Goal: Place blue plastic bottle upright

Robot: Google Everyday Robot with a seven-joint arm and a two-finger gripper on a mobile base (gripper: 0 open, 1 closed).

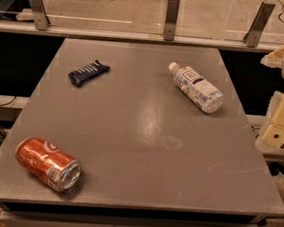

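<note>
Blue plastic bottle: the blue plastic bottle (197, 88) lies on its side on the table (143, 151), in the far right part, nearer the right edge than the middle.
Bottle heading: its white cap (173, 67) points toward the far edge and a little left; its base points toward the right edge.
Claw: the claw (282, 121) hangs off the table's right edge, beyond the bottle's base and apart from it. It has hold of nothing that can be seen; whether it is spread or closed I cannot tell.
Done so far: nothing that shows; the bottle is not upright and nothing touches it.
Left to do: by my reading, all of it, namely reaching in over the right edge, taking the bottle, turning it onto its base and letting go.
Other things: an orange-red soda can (48, 164) lies on its side by the near left corner, and a dark blue snack wrapper (88, 72) lies toward the far left corner. Both are well apart from the bottle.
</note>
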